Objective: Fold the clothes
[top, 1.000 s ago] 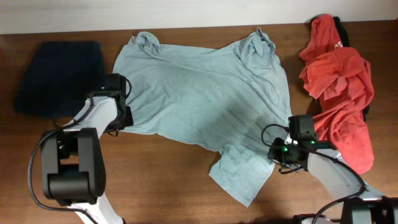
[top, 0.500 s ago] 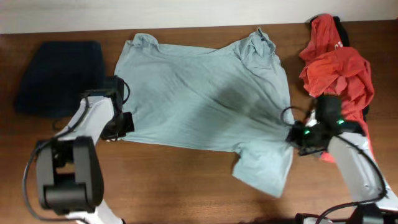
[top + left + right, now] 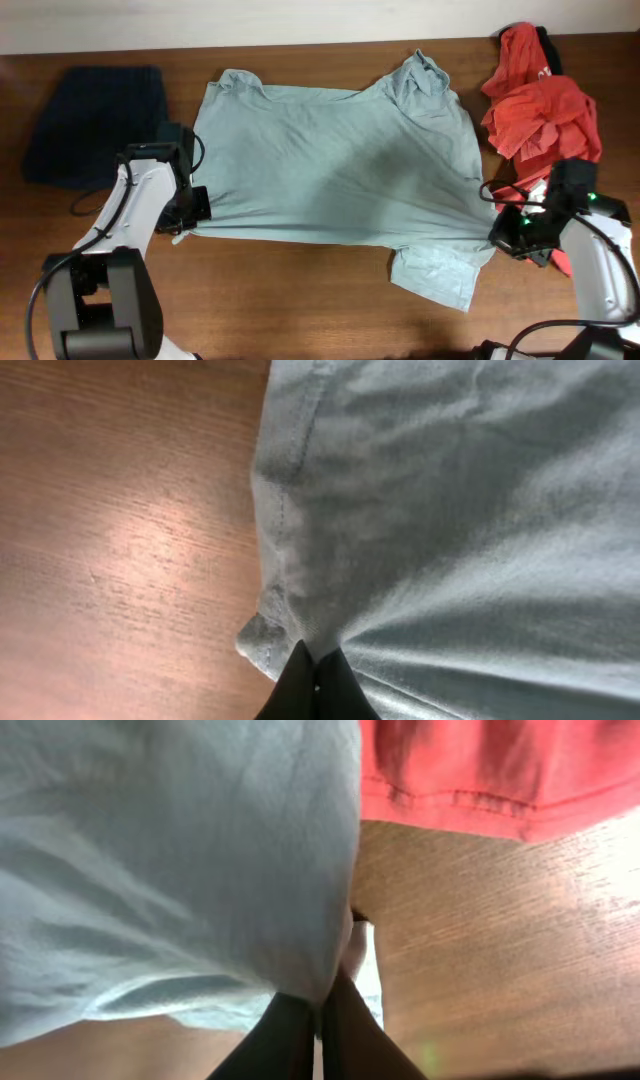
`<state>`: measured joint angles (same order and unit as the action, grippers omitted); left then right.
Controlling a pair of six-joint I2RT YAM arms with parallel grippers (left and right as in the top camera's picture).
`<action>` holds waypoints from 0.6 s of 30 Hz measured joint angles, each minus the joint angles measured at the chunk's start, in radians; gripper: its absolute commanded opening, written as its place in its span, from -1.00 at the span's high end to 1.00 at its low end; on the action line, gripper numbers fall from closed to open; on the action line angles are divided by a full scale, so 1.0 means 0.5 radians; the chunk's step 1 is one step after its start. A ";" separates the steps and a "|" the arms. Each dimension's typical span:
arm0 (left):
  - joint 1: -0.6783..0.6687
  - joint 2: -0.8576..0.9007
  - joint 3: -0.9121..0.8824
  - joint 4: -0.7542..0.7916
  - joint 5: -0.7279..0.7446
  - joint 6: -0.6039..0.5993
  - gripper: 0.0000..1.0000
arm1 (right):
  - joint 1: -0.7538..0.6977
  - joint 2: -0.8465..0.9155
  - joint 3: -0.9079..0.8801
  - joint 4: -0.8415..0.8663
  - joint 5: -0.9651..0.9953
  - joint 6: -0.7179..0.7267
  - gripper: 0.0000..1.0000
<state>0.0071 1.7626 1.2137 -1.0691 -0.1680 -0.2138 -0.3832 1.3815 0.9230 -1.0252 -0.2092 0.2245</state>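
The pale blue-grey T-shirt (image 3: 330, 165) lies spread across the middle of the table, pulled taut along its near edge. My left gripper (image 3: 192, 212) is shut on the shirt's near-left corner (image 3: 275, 635), with the cloth pinched between the black fingertips (image 3: 315, 685). At the shirt's near-right edge (image 3: 310, 950) my right gripper (image 3: 503, 232) is shut on the fabric, lifted above the wood. One sleeve (image 3: 440, 275) hangs toward the front. An orange-red shirt (image 3: 545, 120) is heaped at the right. A dark navy garment (image 3: 95, 120) rests folded at the left.
The wooden table (image 3: 300, 300) runs under everything, with bare wood along the front edge. The orange-red shirt's hem (image 3: 480, 790) lies just beyond my right gripper. A pale wall (image 3: 250, 20) borders the far side.
Both arms have drawn apart: the right gripper moved right and back with the shirt's edge, the left shifted slightly toward the front. The T-shirt went from loosely spread to stretched flat.
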 measured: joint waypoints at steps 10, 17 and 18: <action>0.000 -0.283 0.000 -0.047 -0.001 -0.076 0.99 | -0.050 0.000 0.292 -0.253 -0.137 -0.074 0.92; 0.000 -0.549 0.000 -0.075 -0.001 -0.090 0.99 | -0.053 -0.002 0.346 -0.324 -0.192 -0.095 0.92; 0.000 -0.562 0.000 -0.084 -0.001 -0.091 0.99 | -0.053 -0.009 0.346 -0.331 -0.200 -0.098 0.92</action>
<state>0.0071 1.4818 1.2137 -1.1110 -0.1684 -0.2592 -0.4099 1.3769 1.0962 -1.1908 -0.3092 0.1753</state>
